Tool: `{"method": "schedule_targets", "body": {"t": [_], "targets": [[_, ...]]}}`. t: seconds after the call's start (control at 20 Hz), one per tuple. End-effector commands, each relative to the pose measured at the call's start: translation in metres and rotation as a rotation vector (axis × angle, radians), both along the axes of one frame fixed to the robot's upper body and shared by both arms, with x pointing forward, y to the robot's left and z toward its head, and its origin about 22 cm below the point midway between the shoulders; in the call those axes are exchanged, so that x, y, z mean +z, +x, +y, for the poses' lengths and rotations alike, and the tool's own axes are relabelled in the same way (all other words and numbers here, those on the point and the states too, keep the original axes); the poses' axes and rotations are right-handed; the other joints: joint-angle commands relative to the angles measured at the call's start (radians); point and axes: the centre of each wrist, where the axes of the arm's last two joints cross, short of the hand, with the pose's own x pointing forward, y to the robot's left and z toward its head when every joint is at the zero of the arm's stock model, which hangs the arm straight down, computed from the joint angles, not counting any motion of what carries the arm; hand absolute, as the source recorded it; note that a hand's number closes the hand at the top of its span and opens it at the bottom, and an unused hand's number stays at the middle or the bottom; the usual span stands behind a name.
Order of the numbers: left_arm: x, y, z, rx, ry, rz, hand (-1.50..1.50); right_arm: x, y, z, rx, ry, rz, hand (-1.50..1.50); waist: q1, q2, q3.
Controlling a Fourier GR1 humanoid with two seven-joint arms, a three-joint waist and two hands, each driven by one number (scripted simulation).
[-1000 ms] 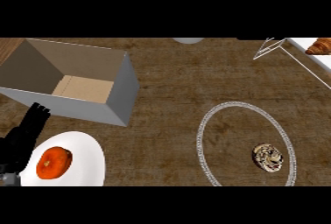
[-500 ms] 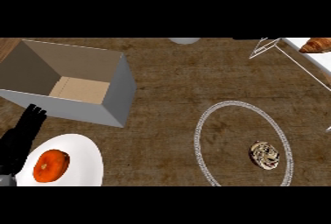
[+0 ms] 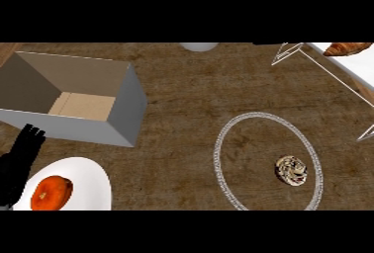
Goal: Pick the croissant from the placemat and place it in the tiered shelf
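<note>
Only one robot hand shows here: the left robot hand (image 3: 20, 157), far left of the placemat (image 3: 217, 158) at the picture's edge. Its fingers are straight and pointing up, released, nothing in them. It looks parked rather than reaching for anything. The right one isn't in the shot at all.

The croissant (image 3: 343, 48) is way up and to the right of the placemat, sitting on the white deck of the wire-frame shelf (image 3: 359, 66) in the corner. So it already lies where the task wants it. Whether the robot put it there, nobody can say from this.

On the placemat itself, toward its right side, there's a small round swirled bun (image 3: 291, 170), lying flat on the bench (image 3: 190, 84). It doesn't look like a croissant.

So the scene reads two ways. Either the shelf pastry is the job's result and the hand has backed off, or the bun on the mat is what's meant. The pictures don't settle it.

As for distance, the croissant and the left robot hand are about as far apart as this view allows, at opposite corners with the whole placemat between them.

Other stuff left of the placemat:
- An open grey box (image 3: 73, 99), up and to the left.
- A white plate (image 3: 91, 173) with something orange and round (image 3: 51, 192) on it, right beside the hand.
</note>
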Motion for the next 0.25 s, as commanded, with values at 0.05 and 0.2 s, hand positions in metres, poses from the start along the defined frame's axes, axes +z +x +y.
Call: {"method": "schedule_targets", "body": {"t": [0.05,0.2], "targets": [[-0.015,-0.012,-0.008,0.011,-0.029,0.065,0.00,0.015,-0.072,0.010,-0.021,0.016,0.072,-1.50,-0.028,-0.007,-0.004],[-0.017,-0.013,-0.002,0.036,-0.032,0.054,0.00,0.018,-0.103,0.013,-0.032,0.018,0.066,-1.50,-0.036,-0.007,-0.006]]}}
